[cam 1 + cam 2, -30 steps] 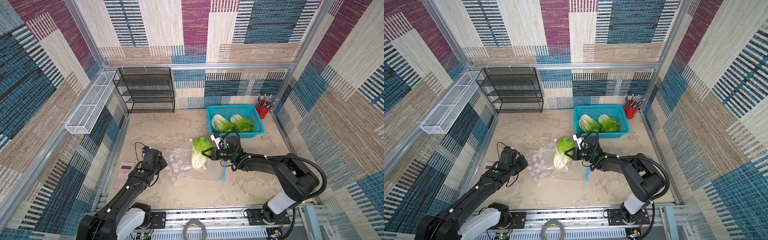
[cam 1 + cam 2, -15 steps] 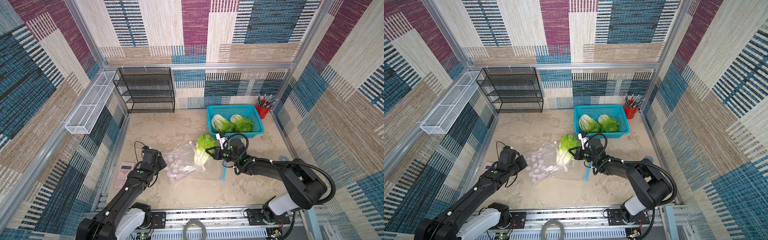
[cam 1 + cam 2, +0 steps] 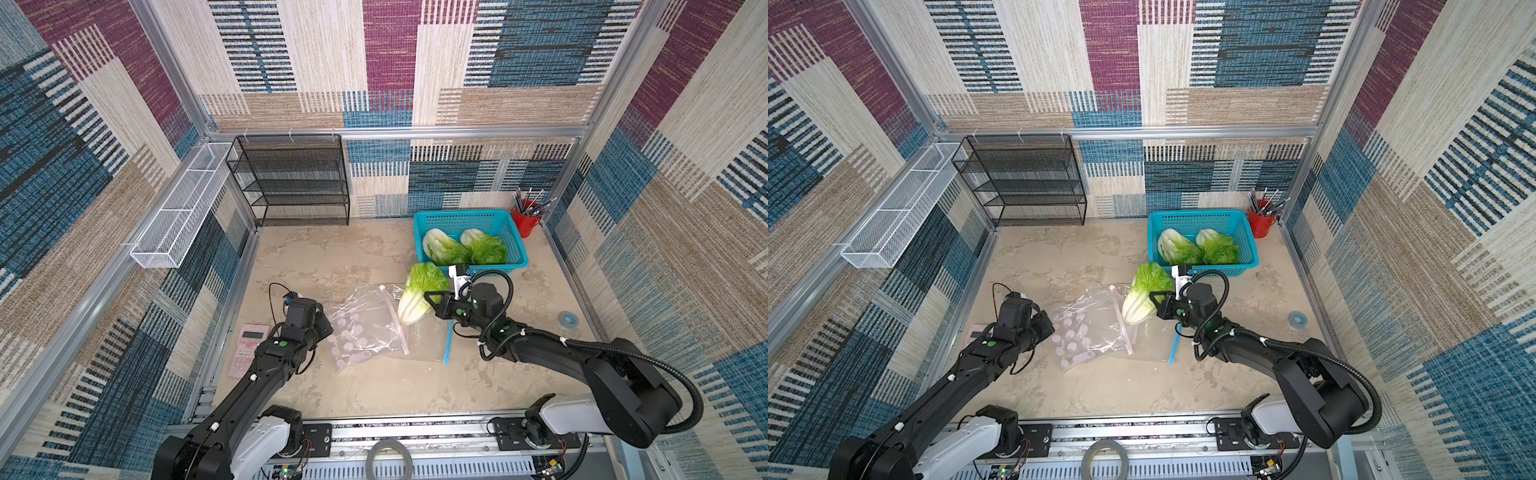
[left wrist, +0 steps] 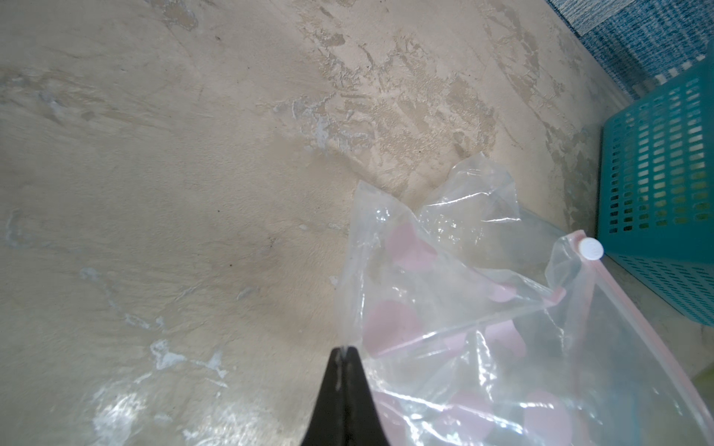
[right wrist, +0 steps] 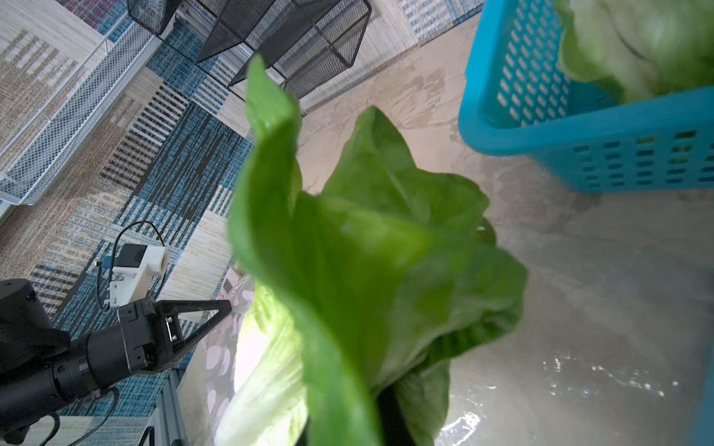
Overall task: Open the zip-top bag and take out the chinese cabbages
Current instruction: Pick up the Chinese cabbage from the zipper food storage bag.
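The clear zip-top bag (image 3: 365,328) with pink dots lies crumpled on the table in both top views, its mouth towards the right arm. My left gripper (image 3: 326,328) is shut on the bag's (image 4: 463,309) near-left edge, and a sliver of film shows between the black fingertips (image 4: 349,357). My right gripper (image 3: 430,301) is shut on one chinese cabbage (image 3: 419,293), held above the table just outside the bag mouth. Its leaves (image 5: 367,251) hide the jaws in the right wrist view. Two more cabbages (image 3: 442,249) (image 3: 484,247) lie in the teal basket (image 3: 469,216).
A flat clear sheet with a blue strip (image 3: 448,343) lies beside the bag under the right arm. A pink calculator (image 3: 249,349) sits near the left wall. A black mesh shelf (image 3: 299,183), a white wire tray (image 3: 183,208), a red pen cup (image 3: 525,220) and a blue tape roll (image 3: 567,320) line the edges.
My right gripper has drawn the cabbage out of the bag mouth, rightwards and towards the basket. The bag has gone slack. My left gripper has kept its hold in place.
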